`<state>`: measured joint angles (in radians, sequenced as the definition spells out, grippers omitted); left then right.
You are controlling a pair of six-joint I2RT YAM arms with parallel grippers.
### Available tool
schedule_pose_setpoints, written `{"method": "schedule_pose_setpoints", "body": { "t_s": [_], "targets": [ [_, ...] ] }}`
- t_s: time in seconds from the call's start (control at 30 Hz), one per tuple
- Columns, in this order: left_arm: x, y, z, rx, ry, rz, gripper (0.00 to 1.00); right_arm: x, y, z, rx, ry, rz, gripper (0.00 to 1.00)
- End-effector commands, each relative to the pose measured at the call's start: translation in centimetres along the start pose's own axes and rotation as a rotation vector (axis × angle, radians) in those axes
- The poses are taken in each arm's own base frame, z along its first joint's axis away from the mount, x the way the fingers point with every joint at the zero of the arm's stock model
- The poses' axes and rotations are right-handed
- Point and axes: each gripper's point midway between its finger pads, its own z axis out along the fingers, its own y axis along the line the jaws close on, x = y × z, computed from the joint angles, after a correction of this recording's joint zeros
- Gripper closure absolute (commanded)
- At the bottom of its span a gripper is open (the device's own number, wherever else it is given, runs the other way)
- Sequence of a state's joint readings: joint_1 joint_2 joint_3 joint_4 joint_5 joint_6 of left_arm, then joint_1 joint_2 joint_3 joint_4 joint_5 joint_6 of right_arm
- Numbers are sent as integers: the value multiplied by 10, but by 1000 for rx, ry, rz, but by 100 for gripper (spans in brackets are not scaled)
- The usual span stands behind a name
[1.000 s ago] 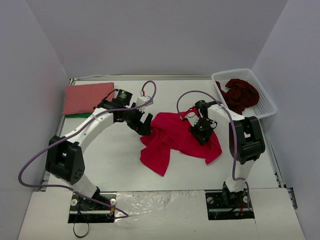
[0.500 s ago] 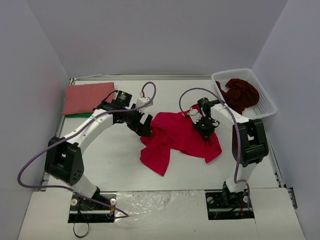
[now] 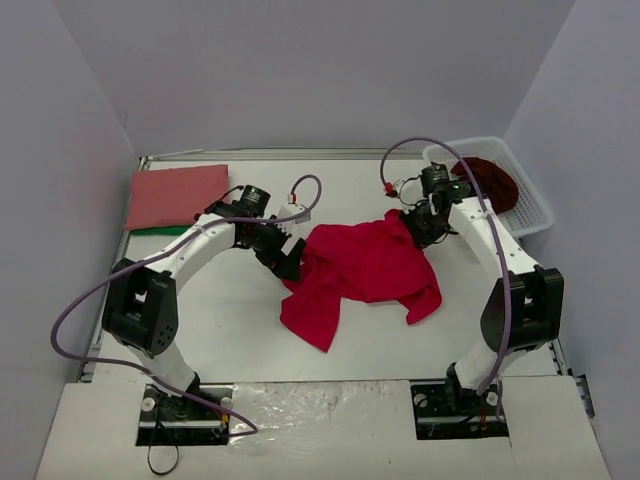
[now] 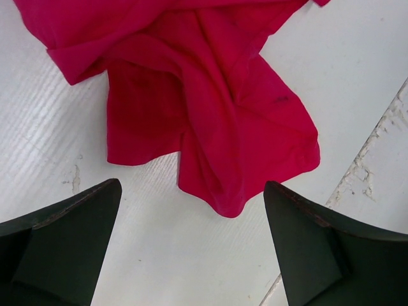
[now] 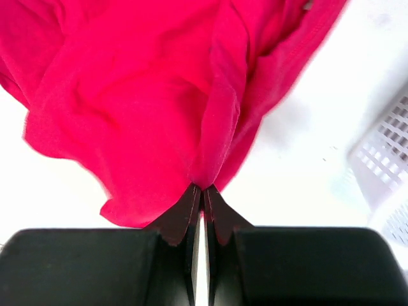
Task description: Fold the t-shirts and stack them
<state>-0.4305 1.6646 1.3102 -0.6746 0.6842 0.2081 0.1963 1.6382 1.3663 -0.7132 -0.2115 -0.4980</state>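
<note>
Right gripper (image 5: pixel 203 191): jaws pressed together, pinching fold of red shirt (image 5: pixel 146 83). Cloth fans out from tips. Pinched corner sits close to basket (image 5: pixel 382 166). Left gripper (image 4: pixel 192 186): jaws spread wide, holding nothing, just above left edge of red shirt. Red shirt lies crumpled in middle of table (image 3: pixel 230 320), between both arms. Pink shirt (image 3: pixel 178 195) flat in far left corner. Dark shirt (image 3: pixel 485 185) bunched in basket, far right.

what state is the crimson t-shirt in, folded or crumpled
Crumpled, not folded: the crimson t-shirt lies in loose uneven bunches, one edge pinched in the right end effector.
</note>
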Motion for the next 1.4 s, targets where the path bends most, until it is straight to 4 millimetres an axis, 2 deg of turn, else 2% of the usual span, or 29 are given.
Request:
{"method": "schedule_pose_setpoints", "body": {
  "t_s": [0.0,0.1,0.27,0.4,0.53,0.57,0.6,0.63,0.7,0.73,0.9,0.93,1.03,1.07,1.13,1.17,1.27,1.37],
  "targets": [
    [5,-2,5,54,1,26,6,5,-4,-16,-14,-20,53,100],
    [13,-1,17,88,14,28,6,14,-15,-17,-7,-26,92,100],
    [21,17,35,49,22,33,6,25,-21,-12,-27,-24,132,100],
    [6,45,45,-73,-46,64,6,26,-20,-8,-40,-24,146,100],
    [6,76,53,-207,-50,54,6,25,-22,-3,-47,-20,156,100],
    [8,79,53,-216,-32,49,6,26,-21,-2,-49,-18,158,100],
    [0,83,53,-227,-41,59,5,27,-21,1,-54,-10,158,100],
    [1,87,55,-235,-31,49,4,27,-22,2,-54,-7,163,100],
    [0,86,55,-230,-26,44,1,27,-23,4,-55,-5,167,100],
    [1,85,57,-219,-22,46,7,27,-23,4,-55,-5,167,100],
    [13,74,58,-161,34,37,22,28,-25,5,-52,-2,170,100],
    [13,71,58,-142,39,43,30,28,-25,5,-51,-3,170,100],
    [18,53,56,-58,50,41,42,28,-26,6,-51,-2,173,100],
    [22,48,55,-33,61,31,50,28,-26,6,-51,-4,174,100],
    [24,35,57,22,64,29,58,28,-27,5,-48,-6,175,100],
    [29,30,58,38,81,24,65,28,-27,4,-44,-9,176,100],
    [39,13,66,77,123,42,73,28,-27,2,-42,-15,176,100],
    [48,3,75,63,160,63,87,29,-28,-1,-36,-19,179,100]
  ]
}}
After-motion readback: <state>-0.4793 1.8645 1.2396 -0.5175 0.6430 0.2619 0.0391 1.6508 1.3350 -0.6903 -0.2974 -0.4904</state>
